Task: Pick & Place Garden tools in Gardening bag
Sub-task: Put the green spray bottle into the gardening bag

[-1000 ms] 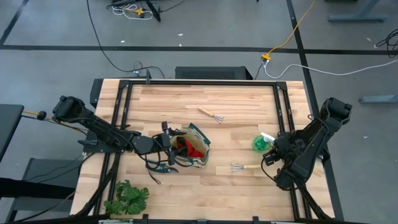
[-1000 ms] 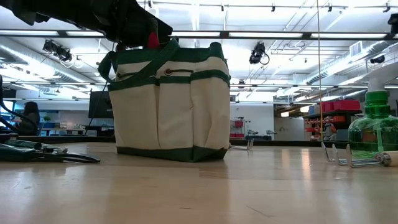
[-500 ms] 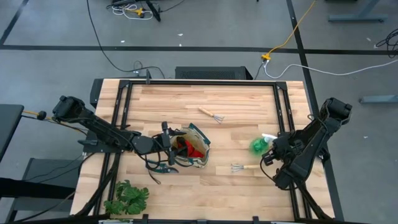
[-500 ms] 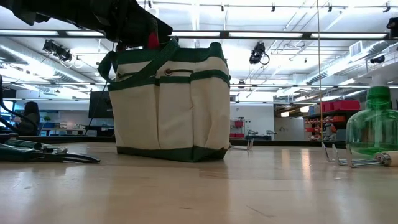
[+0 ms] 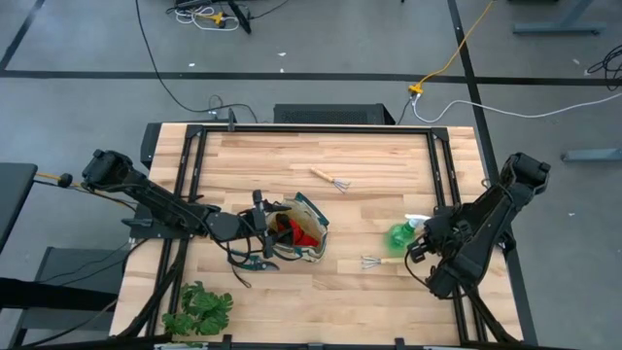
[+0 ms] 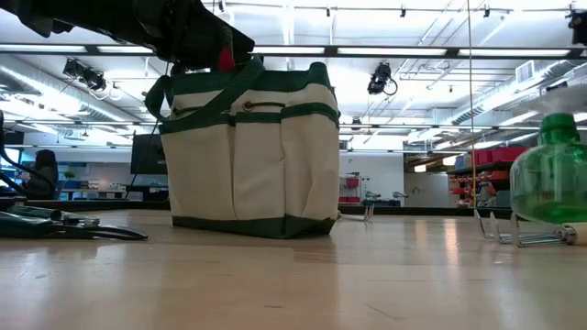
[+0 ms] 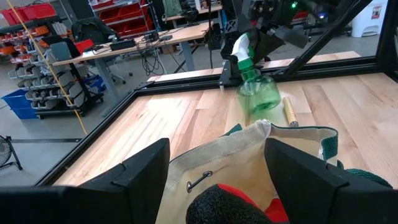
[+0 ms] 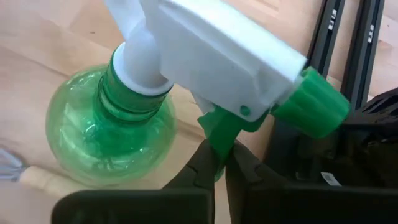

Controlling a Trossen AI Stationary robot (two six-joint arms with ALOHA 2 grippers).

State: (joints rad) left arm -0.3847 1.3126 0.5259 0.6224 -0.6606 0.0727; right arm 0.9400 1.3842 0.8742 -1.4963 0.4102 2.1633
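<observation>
The wooden table (image 5: 379,165) carries the gardening bag (image 5: 296,233) near its middle. The pruning shears (image 5: 255,261) lie just beside the bag. 1 hand rake (image 5: 330,179) lies farther back, another rake (image 5: 379,262) toward the right side. A leafy plant (image 5: 199,309) sits at the front left corner.

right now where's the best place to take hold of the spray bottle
By the neck and trigger under the white nozzle head, where the right gripper is already clamped on the spray bottle. The round green body looks too wide and slick for the fingers, while the narrow neck fits between them. Coming from the right arm's side keeps the nearby hand rake clear.
</observation>
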